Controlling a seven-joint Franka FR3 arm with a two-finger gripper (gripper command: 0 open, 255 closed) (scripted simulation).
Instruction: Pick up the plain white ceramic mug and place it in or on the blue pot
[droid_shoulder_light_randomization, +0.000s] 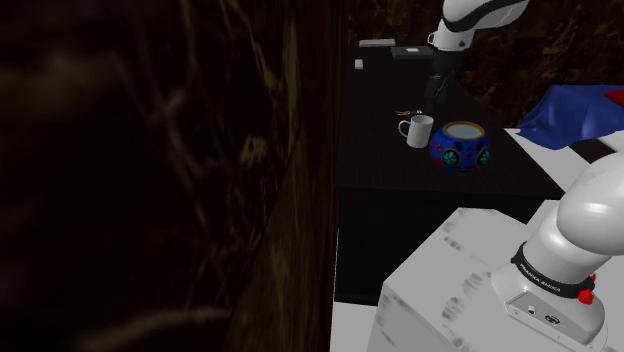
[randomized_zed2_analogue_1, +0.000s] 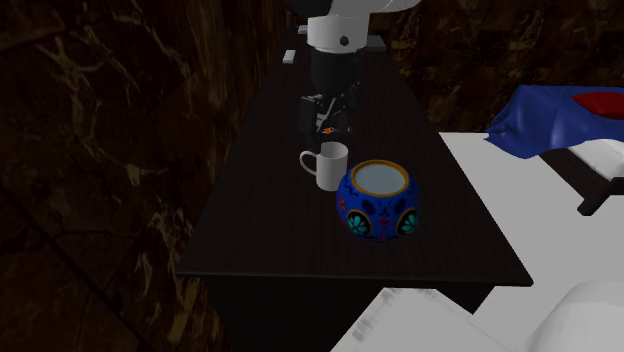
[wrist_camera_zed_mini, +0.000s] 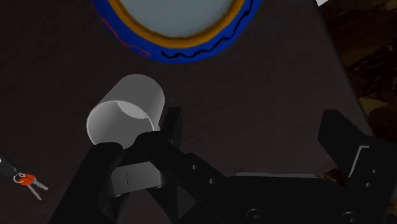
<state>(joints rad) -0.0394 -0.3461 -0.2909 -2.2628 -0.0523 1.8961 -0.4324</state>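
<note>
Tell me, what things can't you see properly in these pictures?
- Wrist view: the blue pot is cut off by the picture's edge, so its sides go unseen.
- Shoulder view: small flat things at the table's far end are too small and dim to name.
- Second exterior view: a tiny orange thing by the gripper is too small to name.
- Shoulder view: the blue draped thing runs off the edge.

White mug (randomized_zed2_analogue_1: 333, 166) stands upright just beside blue pot (randomized_zed2_analogue_1: 375, 212).
</note>
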